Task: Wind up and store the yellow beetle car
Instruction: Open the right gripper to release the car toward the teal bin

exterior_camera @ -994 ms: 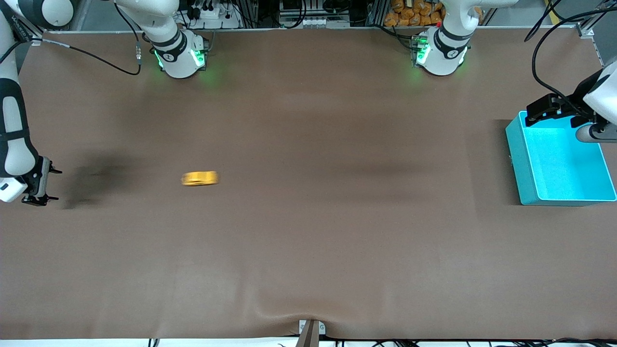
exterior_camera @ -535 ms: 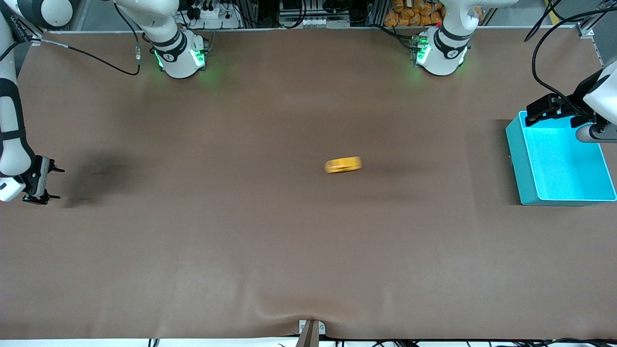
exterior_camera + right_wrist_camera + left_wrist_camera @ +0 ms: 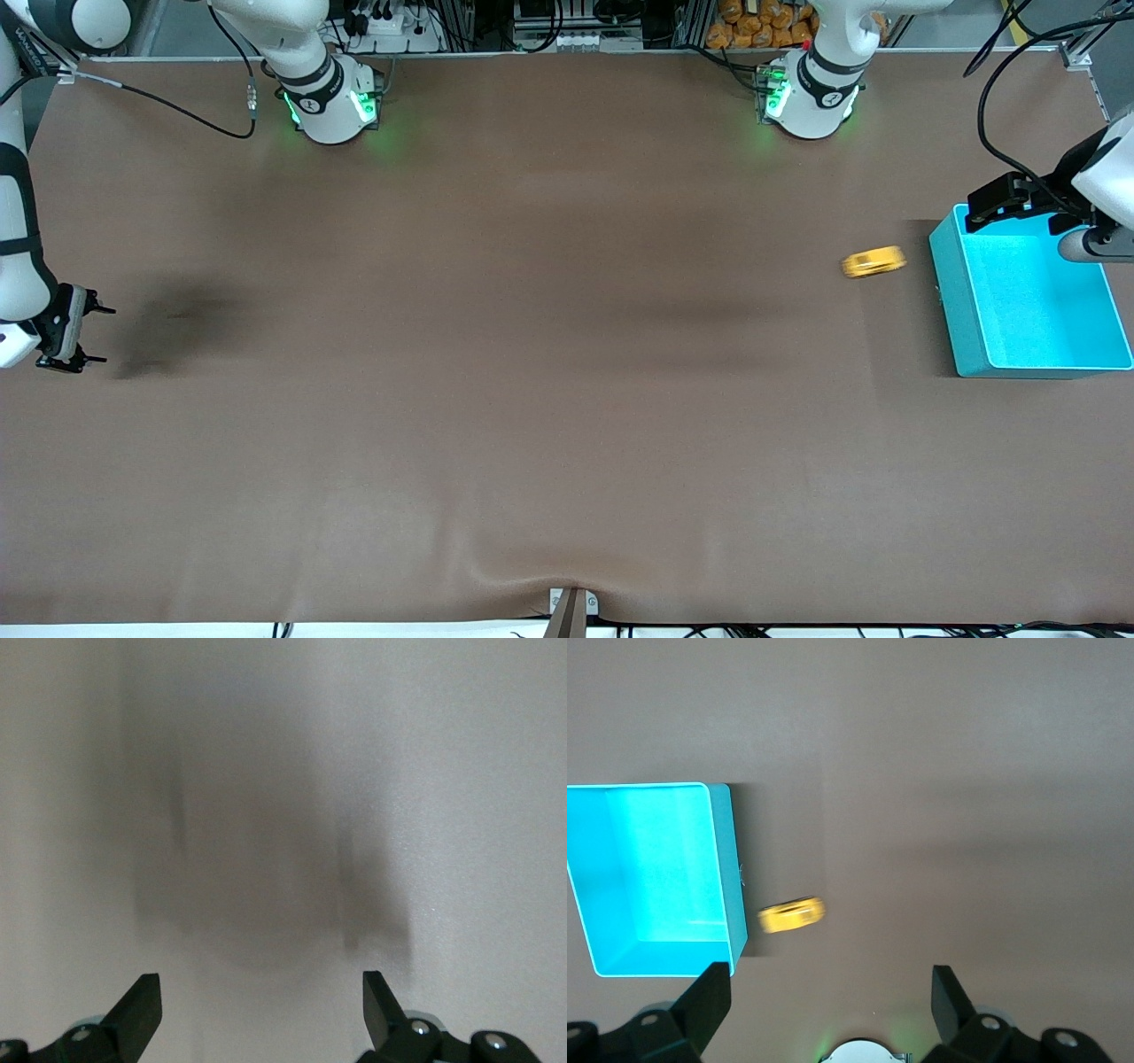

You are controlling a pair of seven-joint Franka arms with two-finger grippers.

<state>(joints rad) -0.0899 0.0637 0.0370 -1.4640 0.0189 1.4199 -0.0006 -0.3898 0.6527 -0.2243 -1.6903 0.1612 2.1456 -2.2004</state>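
The yellow beetle car (image 3: 873, 262) is blurred on the brown table, close beside the turquoise bin (image 3: 966, 328) on the side toward the right arm's end. It also shows in the left wrist view (image 3: 792, 915) next to the bin's wall (image 3: 733, 868). My left gripper (image 3: 828, 992) is open and empty, held up over the bin's edge nearest the bases (image 3: 1019, 202). My right gripper (image 3: 84, 335) is open and empty, low over the table at the right arm's end; its wrist view (image 3: 261, 1001) shows only bare table.
A black cable (image 3: 177, 111) hangs over the table near the right arm's base (image 3: 330, 105). The left arm's base (image 3: 811, 97) stands at the table's top edge. A small bracket (image 3: 571, 607) sits at the table's front edge.
The car has rolled across the table from the right arm's end to just beside the bin. The right gripper has drifted slightly toward the table's end. The left arm has not moved.
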